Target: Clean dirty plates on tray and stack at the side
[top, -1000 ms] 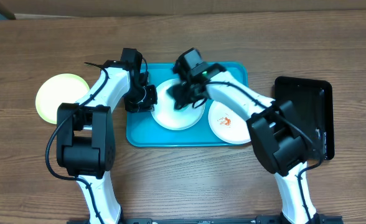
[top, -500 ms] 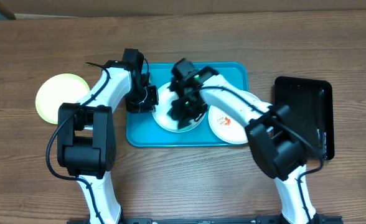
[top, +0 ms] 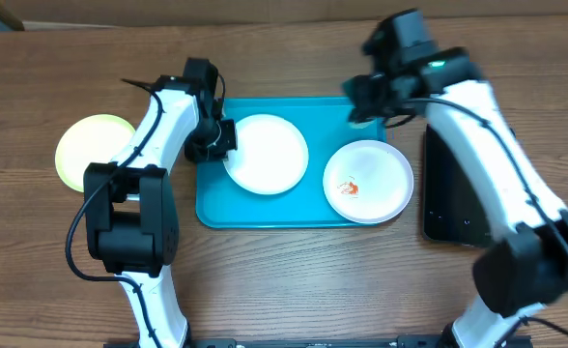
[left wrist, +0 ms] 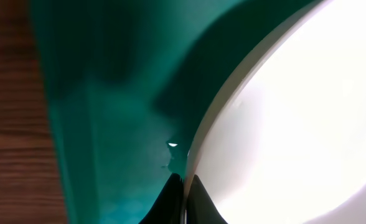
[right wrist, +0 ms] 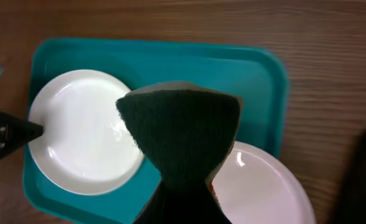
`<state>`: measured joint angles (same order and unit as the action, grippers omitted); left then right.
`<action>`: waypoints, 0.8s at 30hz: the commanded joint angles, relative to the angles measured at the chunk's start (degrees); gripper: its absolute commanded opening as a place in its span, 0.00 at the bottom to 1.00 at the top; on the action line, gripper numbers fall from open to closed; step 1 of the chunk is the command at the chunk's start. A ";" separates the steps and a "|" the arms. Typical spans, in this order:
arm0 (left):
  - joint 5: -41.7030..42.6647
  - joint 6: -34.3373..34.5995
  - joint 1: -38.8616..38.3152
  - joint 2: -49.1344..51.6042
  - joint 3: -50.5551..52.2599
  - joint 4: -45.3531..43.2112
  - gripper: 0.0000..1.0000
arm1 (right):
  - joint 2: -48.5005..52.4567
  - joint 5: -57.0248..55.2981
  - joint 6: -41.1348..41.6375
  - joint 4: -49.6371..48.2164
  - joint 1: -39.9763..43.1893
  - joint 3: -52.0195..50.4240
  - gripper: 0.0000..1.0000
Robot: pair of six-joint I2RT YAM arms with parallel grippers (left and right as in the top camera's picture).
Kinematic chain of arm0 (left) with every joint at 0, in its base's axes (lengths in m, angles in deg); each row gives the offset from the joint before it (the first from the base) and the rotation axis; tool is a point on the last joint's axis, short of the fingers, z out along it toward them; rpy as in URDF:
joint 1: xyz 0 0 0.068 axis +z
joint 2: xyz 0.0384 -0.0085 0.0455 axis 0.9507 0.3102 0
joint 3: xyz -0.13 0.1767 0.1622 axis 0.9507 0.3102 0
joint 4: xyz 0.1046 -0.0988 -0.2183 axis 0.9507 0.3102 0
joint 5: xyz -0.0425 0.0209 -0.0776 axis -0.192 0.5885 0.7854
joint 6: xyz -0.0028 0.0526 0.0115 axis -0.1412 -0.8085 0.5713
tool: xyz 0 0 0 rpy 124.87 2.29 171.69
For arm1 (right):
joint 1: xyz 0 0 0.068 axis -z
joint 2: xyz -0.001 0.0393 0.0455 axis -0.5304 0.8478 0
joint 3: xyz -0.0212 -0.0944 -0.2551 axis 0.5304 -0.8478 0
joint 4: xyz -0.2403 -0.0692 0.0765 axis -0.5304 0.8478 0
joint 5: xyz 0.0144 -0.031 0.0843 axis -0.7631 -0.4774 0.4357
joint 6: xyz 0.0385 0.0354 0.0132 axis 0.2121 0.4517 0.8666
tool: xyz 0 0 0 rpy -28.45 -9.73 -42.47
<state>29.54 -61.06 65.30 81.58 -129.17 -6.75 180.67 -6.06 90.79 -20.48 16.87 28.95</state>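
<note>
My left fingers are clenched on the thin left rim of a smooth, round white plate held just above the left half of the glossy turquoise tray. My right fingers grasp a coarse dark-green sponge over the tray's far right corner. A second white plate, smeared orange at its centre, overlaps the tray's right rim. The pale yellow-green plate sits to the left on the wood-grain counter, and a shiny black tray lies to the right.

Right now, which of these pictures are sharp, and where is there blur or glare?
Overhead: evenly lit and sharp, but the right gripper is blurred. Left wrist: very close, the clean plate blown out white, the tray dark in shadow. Right wrist: the sponge is sharp, small glare spots on that plate.
</note>
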 commanded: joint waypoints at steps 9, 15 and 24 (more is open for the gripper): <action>-13.51 1.05 0.09 -8.15 -5.31 0.96 0.04 | -1.51 -0.63 -2.54 8.90 14.80 0.61 0.04; -27.08 1.01 -2.08 -13.79 -5.31 1.01 0.04 | -1.51 -1.49 -5.97 11.45 19.67 0.61 0.04; -47.58 1.05 -11.43 -15.45 -5.31 0.94 0.04 | -1.44 -1.49 -5.99 11.61 21.62 -0.31 0.04</action>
<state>-6.66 -61.04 57.10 66.89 -133.19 -5.72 179.60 -7.22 85.61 -8.72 38.71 29.06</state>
